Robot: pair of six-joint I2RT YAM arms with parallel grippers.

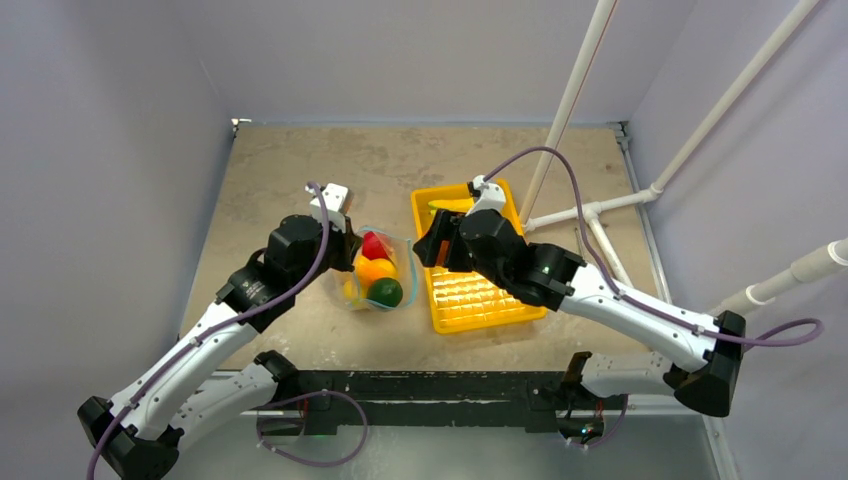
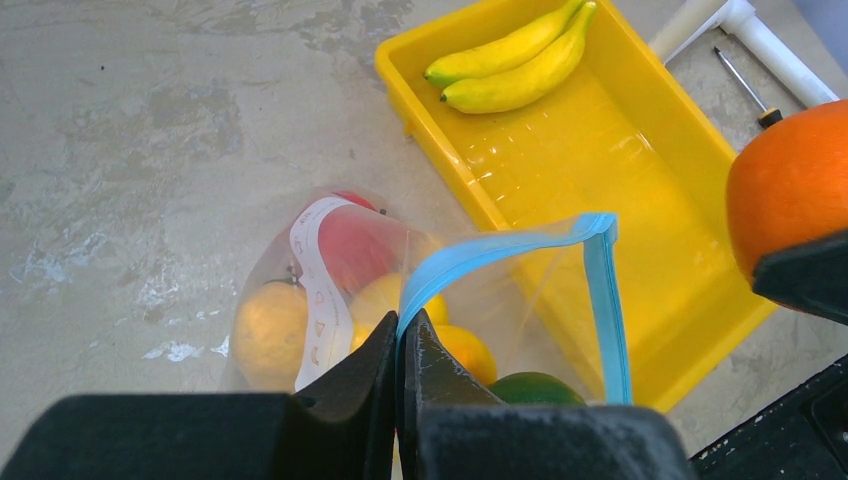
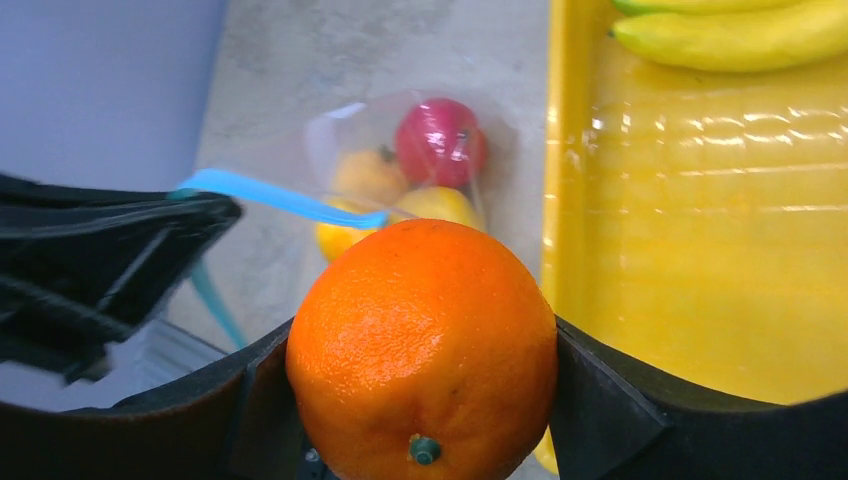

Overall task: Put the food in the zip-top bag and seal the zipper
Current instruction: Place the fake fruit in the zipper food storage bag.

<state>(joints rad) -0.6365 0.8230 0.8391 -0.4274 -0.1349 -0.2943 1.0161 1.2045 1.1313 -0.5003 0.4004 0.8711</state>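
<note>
In the left wrist view the left pincer (image 2: 398, 335) sits at the bottom centre, shut tight. Its two black fingers pinch the blue zipper (image 2: 480, 255) at the mouth of the clear bag (image 2: 540, 310). The bag stands open in the middle of the frame, just beside the yellow tray (image 2: 690, 290). Inside the bag lie a red fruit (image 2: 350, 250), a yellow fruit (image 2: 268, 335) and a green fruit (image 2: 535, 388). A white label strip (image 2: 312, 300) runs down the bag's side, with small marks too faint to read. Two bananas (image 2: 510, 60) lie at the top end of the tray. At the upper right a screwdriver (image 2: 745, 90) lies on the table (image 2: 150, 150) beside a white pipe (image 2: 770, 45)

In the right wrist view the right pincer (image 3: 425, 400) fills the lower centre. Its jaws are spread wide and grip an orange (image 3: 420, 330), one black finger on each side. The orange hangs near the bag's mouth, close by the tray's left edge
</note>
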